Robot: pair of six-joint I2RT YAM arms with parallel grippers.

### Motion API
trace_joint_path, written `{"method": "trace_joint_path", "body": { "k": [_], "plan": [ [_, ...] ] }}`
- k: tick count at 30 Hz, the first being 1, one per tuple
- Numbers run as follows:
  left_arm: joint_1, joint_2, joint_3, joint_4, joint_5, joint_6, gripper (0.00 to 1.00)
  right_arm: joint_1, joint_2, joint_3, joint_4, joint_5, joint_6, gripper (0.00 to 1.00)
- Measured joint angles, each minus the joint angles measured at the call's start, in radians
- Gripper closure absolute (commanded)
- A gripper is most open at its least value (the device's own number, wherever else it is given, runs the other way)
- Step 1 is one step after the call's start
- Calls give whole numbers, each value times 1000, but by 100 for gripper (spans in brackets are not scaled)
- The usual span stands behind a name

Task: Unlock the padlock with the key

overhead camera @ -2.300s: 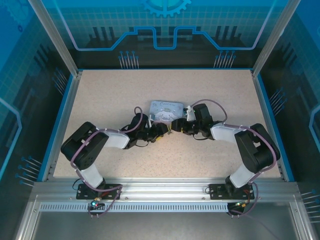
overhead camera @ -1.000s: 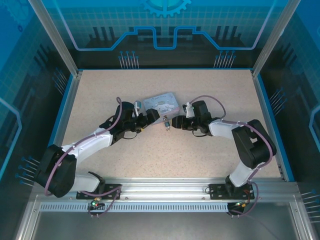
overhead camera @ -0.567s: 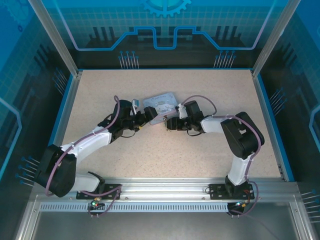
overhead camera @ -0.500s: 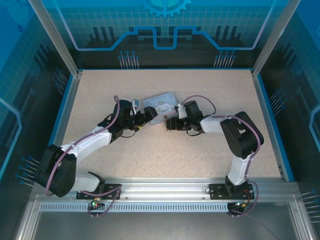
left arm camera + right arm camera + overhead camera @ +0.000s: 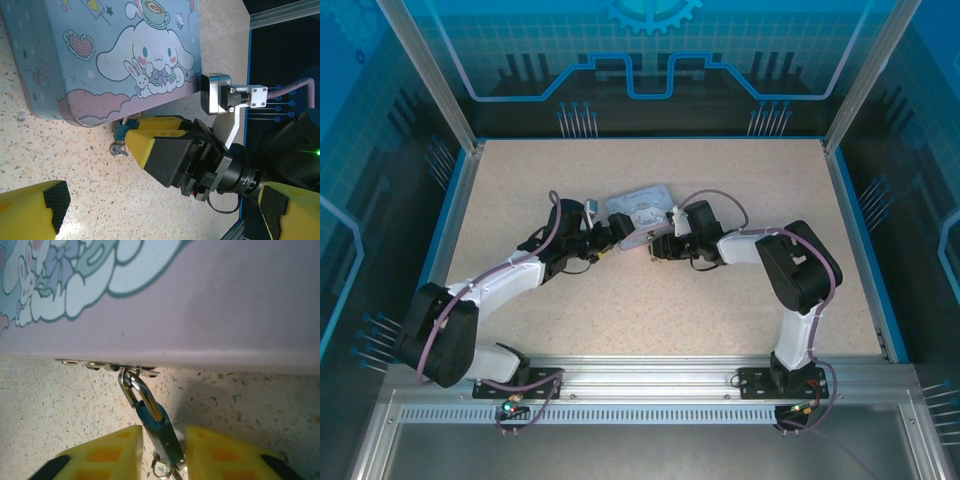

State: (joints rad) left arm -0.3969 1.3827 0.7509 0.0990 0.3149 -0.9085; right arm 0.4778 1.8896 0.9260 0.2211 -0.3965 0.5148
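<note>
The padlock [image 5: 159, 432] hangs by its shackle from the little hasp [image 5: 107, 365] on the front lower edge of the cartoon tin [image 5: 100, 50]. Its bluish body trails down onto the counter [image 5: 720, 180]. The key [image 5: 118, 149], with a small ring, sits right at the padlock's bottom end. I can't make out whether it is seated in the keyhole.

The right tool [image 5: 162, 436] has its yellow fingers drawn in narrow on either side of the padlock body. They are so close that I can't tell whether they are actually pinching it. The left tool [image 5: 617, 236] is spread wide and holds nothing. It hovers just beside the tin's near corner, looking across at the lock.

To my eye, the step in hand is steadying the lock so the key can be turned. That calls for a firm, square hold on the padlock body that leaves its bottom end free. The key then has to be pinched by its flat head and turned about its own axis, without prying sideways. Both pieces are tiny, so a slightly off grip would likely just slip.

The tin's wall stands right behind the lock. The right tool's fingers crowd both of its sides, so the only open way in is from the key end, low along the counter. The tin looks light, and pushing could slide it and drag the lock along.
</note>
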Motion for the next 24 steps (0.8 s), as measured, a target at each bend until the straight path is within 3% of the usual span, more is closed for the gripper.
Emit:
{"method": "trace_joint_path", "body": {
  "k": [7, 12, 15, 19, 24],
  "plan": [
    [2, 8, 0, 11, 4, -1, 1, 0, 0, 0, 2, 0, 2, 88],
    [3, 9, 0, 11, 4, -1, 1, 0, 0, -3, 9, -2, 9, 91],
    [5, 10, 0, 11, 4, -1, 1, 0, -1, -7, 14, -3, 16, 90],
    [8, 10, 0, 11, 3, -1, 1, 0, -13, -17, 13, -3, 37, 79],
    [9, 10, 0, 11, 3, -1, 1, 0, -23, -18, 11, -3, 51, 77]
  ]
}}
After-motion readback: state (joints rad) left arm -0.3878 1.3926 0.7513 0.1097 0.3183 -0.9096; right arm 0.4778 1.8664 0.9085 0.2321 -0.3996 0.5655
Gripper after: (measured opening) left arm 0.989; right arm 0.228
